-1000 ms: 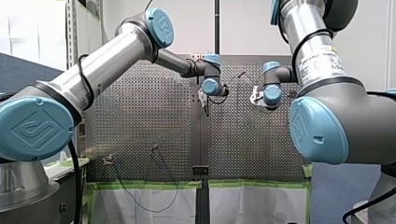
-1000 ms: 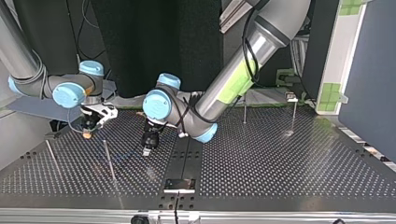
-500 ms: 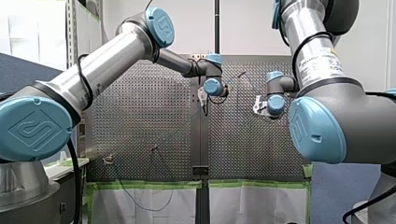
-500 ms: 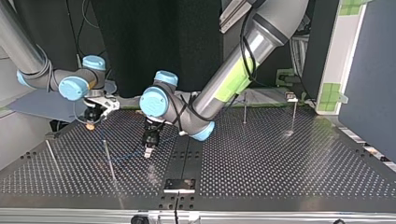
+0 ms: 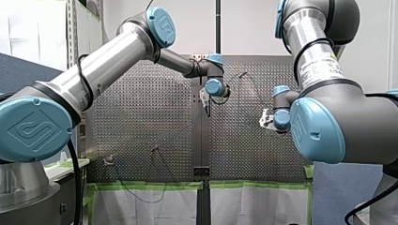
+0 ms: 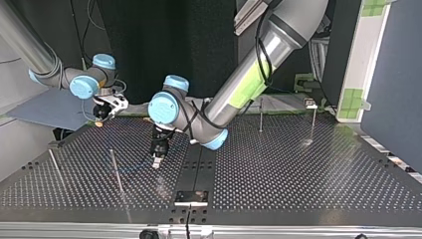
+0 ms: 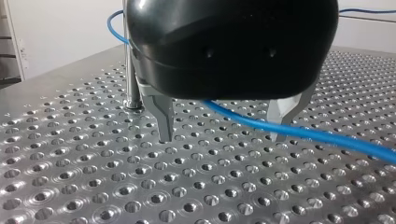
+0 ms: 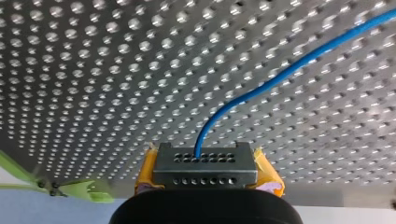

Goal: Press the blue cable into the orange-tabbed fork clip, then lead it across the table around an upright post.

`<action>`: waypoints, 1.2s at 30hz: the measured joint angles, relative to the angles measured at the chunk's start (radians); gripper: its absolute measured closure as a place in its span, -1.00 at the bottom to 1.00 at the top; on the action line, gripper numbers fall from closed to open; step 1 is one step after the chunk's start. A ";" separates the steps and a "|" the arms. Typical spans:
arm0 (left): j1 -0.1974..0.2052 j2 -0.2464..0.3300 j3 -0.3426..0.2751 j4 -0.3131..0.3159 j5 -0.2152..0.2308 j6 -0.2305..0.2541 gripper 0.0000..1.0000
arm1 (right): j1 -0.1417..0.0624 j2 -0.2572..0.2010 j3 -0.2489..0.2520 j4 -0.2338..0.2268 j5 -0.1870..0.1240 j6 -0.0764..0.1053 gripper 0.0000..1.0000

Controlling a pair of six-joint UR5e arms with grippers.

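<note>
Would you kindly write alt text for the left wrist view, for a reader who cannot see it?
My left gripper, black with two metal fingers standing apart, hangs close over the perforated table; a blue cable runs through the gap between them, ungripped. An upright post stands behind one finger.

Green tape (image 5: 141, 185) edges the perforated table (image 6: 298, 169) (bare metal).

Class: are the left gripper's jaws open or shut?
Open. The left gripper's jaws stand well apart, with the cable crossing the gap between them.
</note>
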 joint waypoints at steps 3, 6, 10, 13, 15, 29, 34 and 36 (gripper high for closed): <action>0.000 0.000 0.000 0.000 -0.002 -0.002 -0.99 | -0.001 0.025 0.006 -0.024 0.008 0.015 0.97; 0.001 0.000 0.000 0.001 -0.005 -0.002 -0.99 | -0.002 0.050 0.021 -0.048 0.026 0.029 0.97; 0.001 0.000 0.000 0.001 -0.006 -0.003 -0.99 | -0.009 0.085 0.050 -0.083 0.044 0.046 0.97; 0.001 0.000 0.000 0.001 -0.006 -0.003 -0.99 | -0.018 0.109 0.059 -0.107 0.051 0.051 0.97; 0.002 0.000 0.000 0.001 -0.006 -0.003 -0.99 | -0.025 0.124 0.062 -0.122 0.058 0.053 0.97; 0.006 0.000 0.000 0.001 -0.021 -0.003 -0.99 | -0.087 0.257 0.063 -0.255 0.063 0.059 0.97; 0.006 0.000 0.000 0.001 -0.023 -0.004 -0.99 | -0.112 0.305 0.058 -0.302 0.054 0.066 0.97; 0.006 0.000 0.000 0.001 -0.024 -0.004 -0.99 | -0.121 0.319 0.052 -0.316 0.052 0.069 0.97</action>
